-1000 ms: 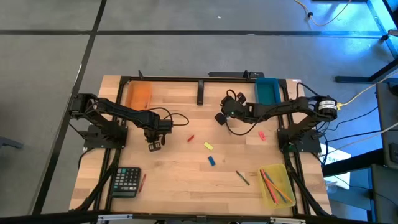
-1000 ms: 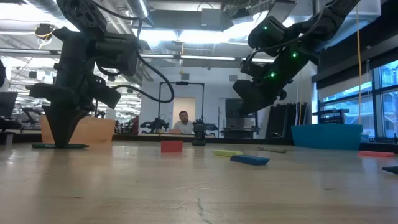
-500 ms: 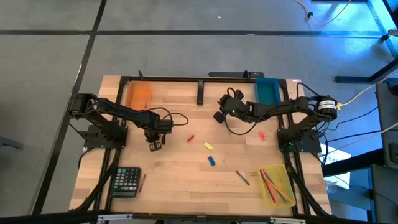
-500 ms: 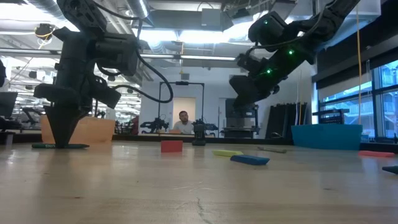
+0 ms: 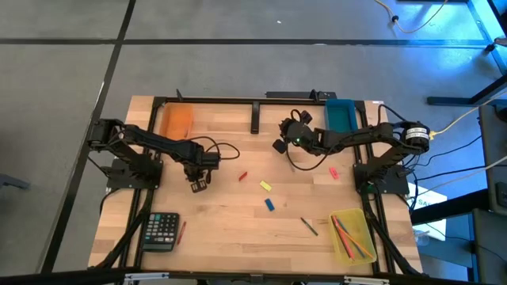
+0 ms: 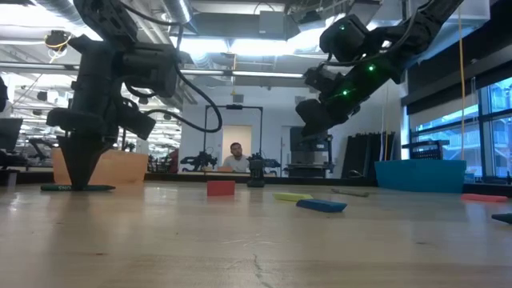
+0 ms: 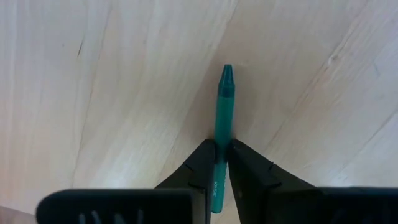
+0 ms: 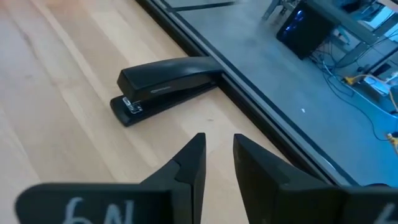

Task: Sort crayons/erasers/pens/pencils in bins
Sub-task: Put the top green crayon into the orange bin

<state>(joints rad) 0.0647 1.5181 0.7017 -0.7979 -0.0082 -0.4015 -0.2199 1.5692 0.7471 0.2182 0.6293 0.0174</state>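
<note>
- The left gripper (image 7: 222, 163) stands down at the counter (image 5: 230, 218), its jaws clenched on a green crayon (image 7: 222, 127); the crayon is a slim teal-green stick with a blunt pointed tip, lying flat on the wood; small pale print runs along its wrapper, too small to read.
- The right gripper (image 8: 217, 160) hangs above the counter near the far rail, jaws a narrow gap apart and grasping nothing; a black stapler (image 8: 165, 87) lies on the wood ahead of it, with faint lettering on its side that I cannot read.
- A short red eraser (image 5: 243, 176), a yellow eraser (image 5: 265, 186) and a blue eraser (image 5: 270, 204) lie loose mid-counter; a pink eraser (image 5: 333, 171) lies nearer the right arm.
- The orange bin (image 5: 177, 120) and teal bin (image 5: 341, 115) sit at the far edge; the yellow bin (image 5: 353, 235), at the near right corner, holds several long coloured sticks.
- A black calculator (image 5: 162, 230) lies near the left corner.
</note>
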